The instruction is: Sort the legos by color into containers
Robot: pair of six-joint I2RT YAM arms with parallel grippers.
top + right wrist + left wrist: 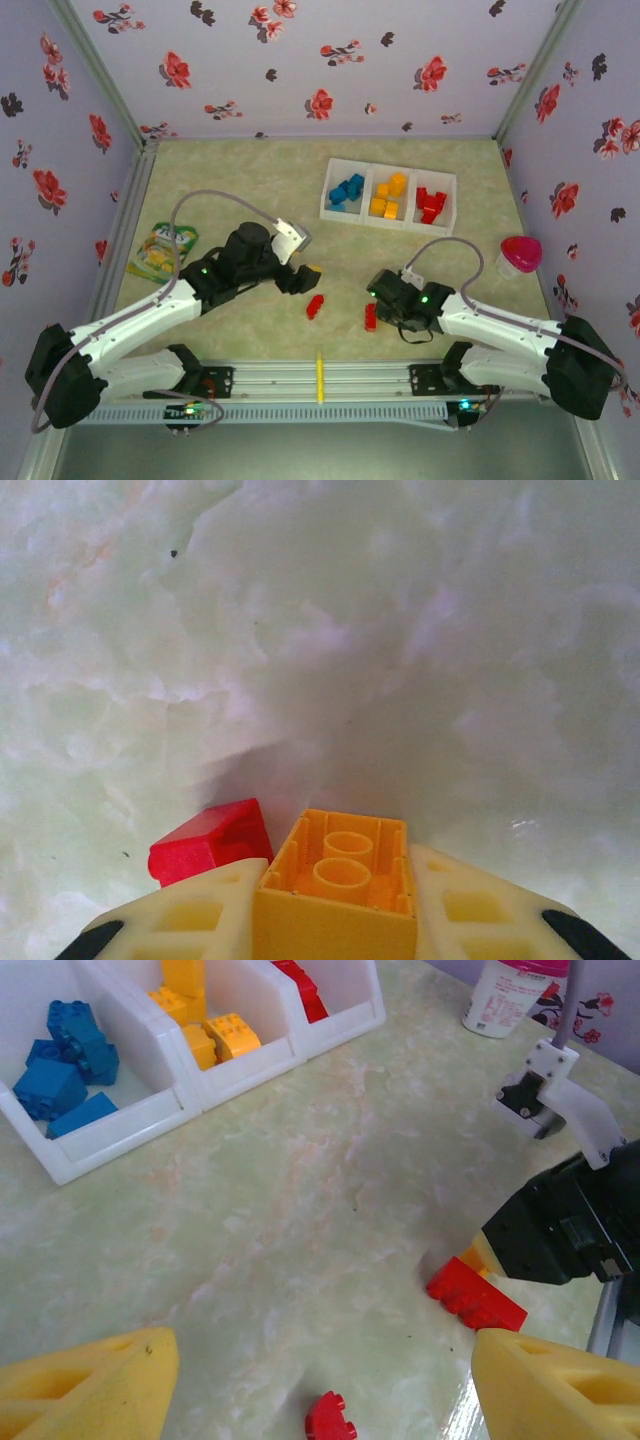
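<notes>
Right end effector (338, 895) grips an orange-yellow plastic brick (340, 868); a red plastic brick (212, 840) lies on the pale desk (400, 630) just beside one finger. Left end effector (320, 1385) stands open, a small red brick (330, 1420) on the desk beneath.

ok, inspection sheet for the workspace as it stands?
Surface: pale green marbled tabletop, no spills seen.
Job's things: three joined bins hold sorted blue bricks, orange bricks, red bricks; loose red brick mid-table, second red brick nearby.
Clutter: snack packet, pink-lidded cup, yellow stick.
Pincers: left pincer open near the loose red brick; right pincer closed on an orange brick.
Cables: grey cable looped off each arm, clear of bricks.
Surroundings: floral cloth walls.
</notes>
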